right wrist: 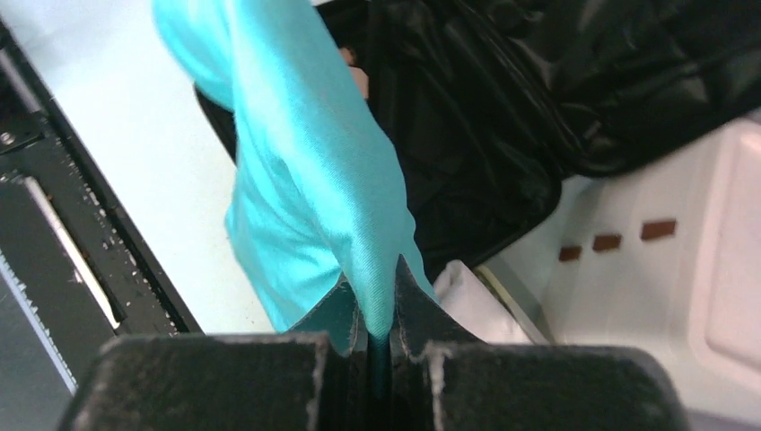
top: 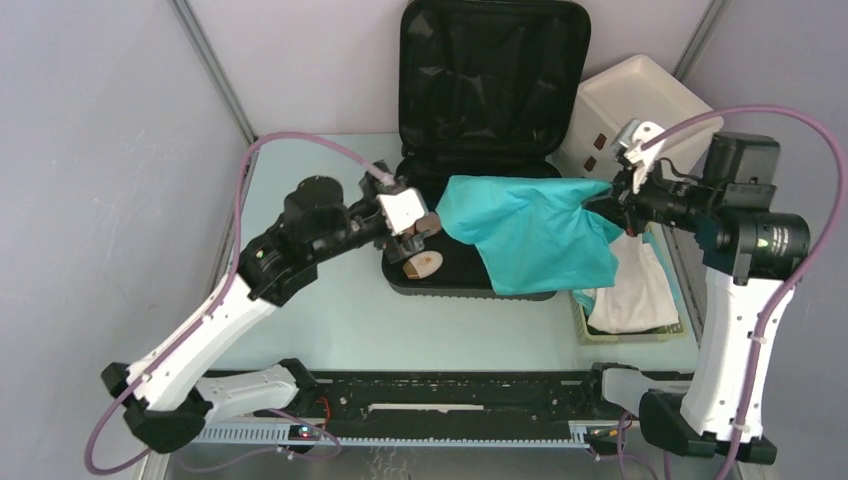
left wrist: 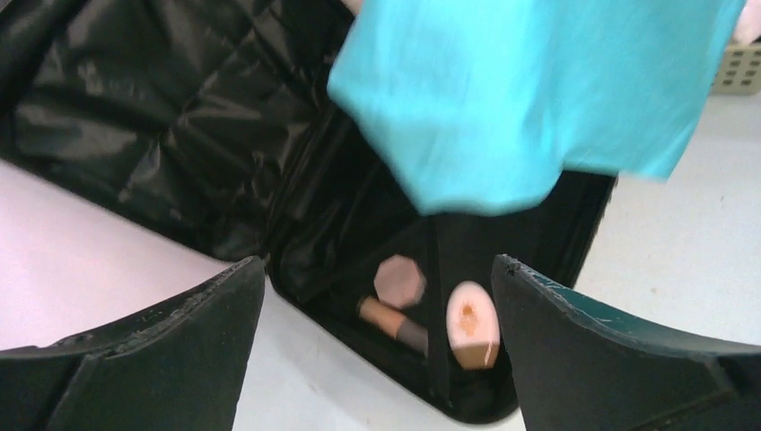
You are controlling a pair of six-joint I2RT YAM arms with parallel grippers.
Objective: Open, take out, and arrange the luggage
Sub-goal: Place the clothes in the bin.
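White shells, black joints and mauve cables (top: 238,215) clothe both arms (top: 212,325); the left end effector (left wrist: 379,269) has scuffed matte-black fingers (left wrist: 161,359).

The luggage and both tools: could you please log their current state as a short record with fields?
luggage: open, lid raised
teal cloth: lifted, draped over the luggage's right side
right tool: shut on teal cloth
left tool: open, over the luggage's left part, holding nothing
visible inside: peach oval item
basket: right of luggage, holds white cloth
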